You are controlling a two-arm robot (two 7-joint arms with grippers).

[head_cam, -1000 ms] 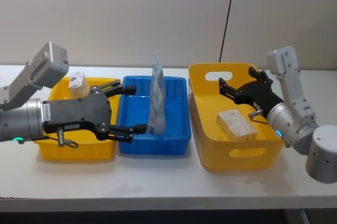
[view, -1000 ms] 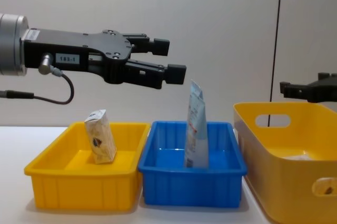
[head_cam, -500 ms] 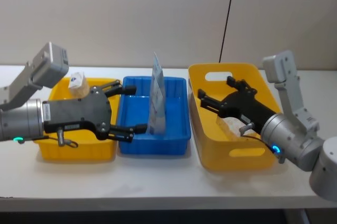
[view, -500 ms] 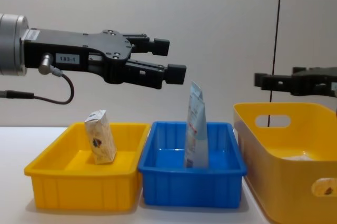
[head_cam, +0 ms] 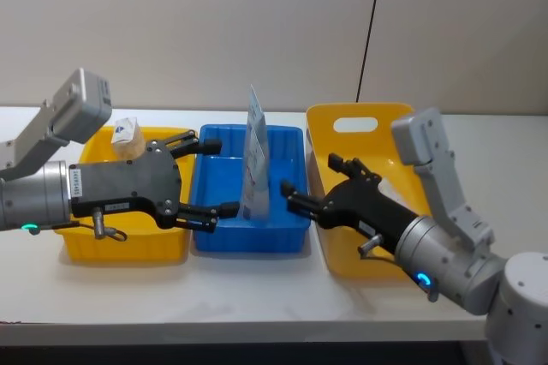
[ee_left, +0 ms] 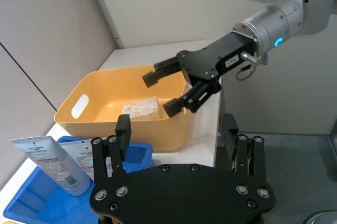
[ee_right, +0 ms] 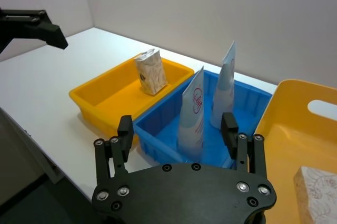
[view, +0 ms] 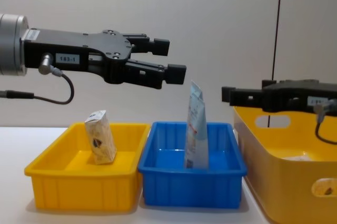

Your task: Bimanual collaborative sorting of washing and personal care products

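Right end effector (head_cam: 310, 176): spread, empty, moved from large yellow bin (head_cam: 342, 264) toward tube (head_cam: 255, 164); pickup likely next. Left end effector (head_cam: 219, 176): spread, unmoved.

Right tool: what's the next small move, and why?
Probably ease the right tool leftward so that it straddles the nearer upright tube in the blue bin. The tool is open and empty, poised at the bin's right rim, about level with the tube's top. The left tool hovers open on the tube's other side.
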